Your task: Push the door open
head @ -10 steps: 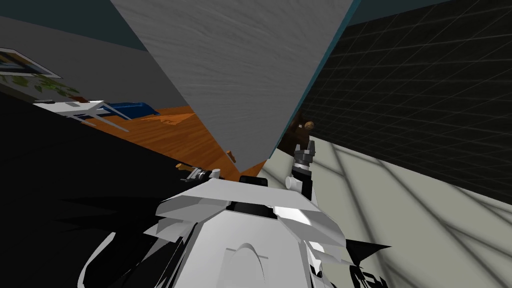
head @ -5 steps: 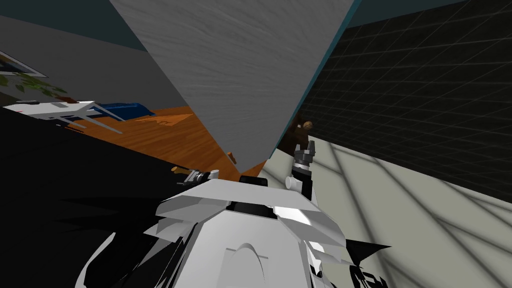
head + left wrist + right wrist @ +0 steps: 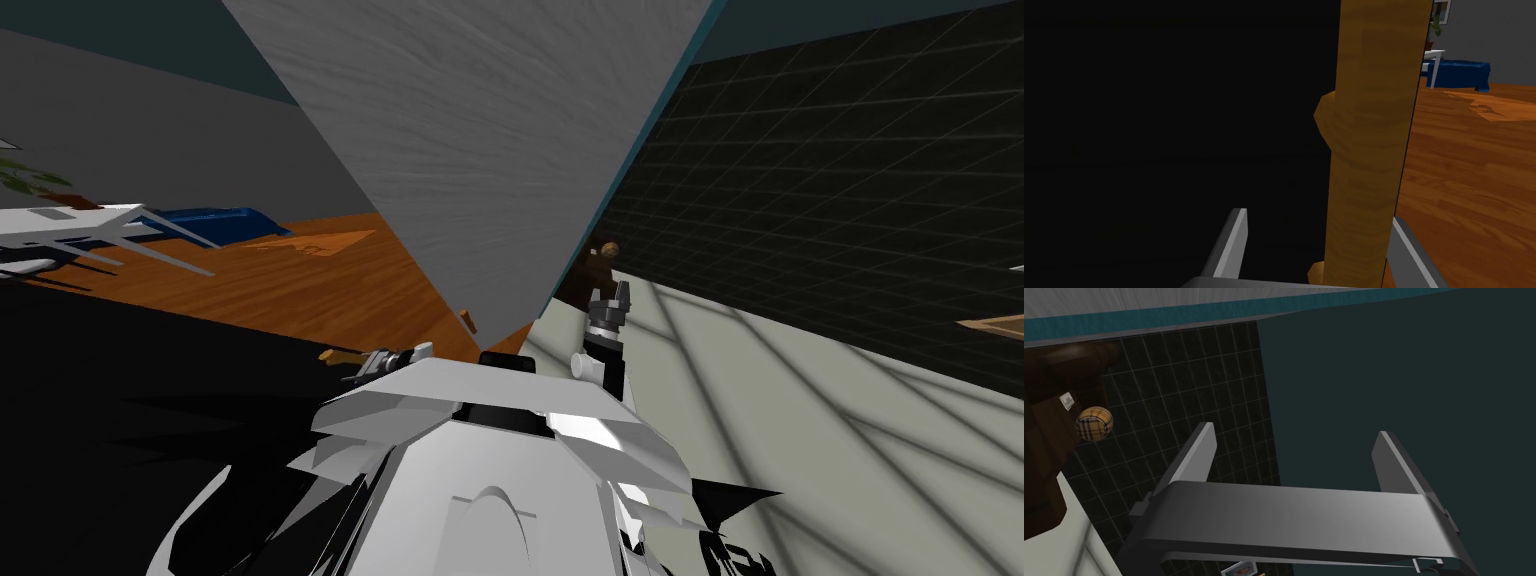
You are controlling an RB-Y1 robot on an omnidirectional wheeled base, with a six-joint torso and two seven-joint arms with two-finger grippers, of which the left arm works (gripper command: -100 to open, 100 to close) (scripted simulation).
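Straight ahead, the grey door (image 3: 480,150) stands edge-on, with open wood floor (image 3: 300,290) to its left and pale floor (image 3: 800,400) to its right. My left gripper (image 3: 1319,217) is spread around a wood-coloured upright bar handle on a black door. The right gripper (image 3: 1296,431) gapes, holding nothing, near a small label (image 3: 1068,400) I cannot read.

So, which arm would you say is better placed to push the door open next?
Left, I think: the left gripper is open astride the wooden bar handle of the black door, while the right gripper faces a dark tiled wall.
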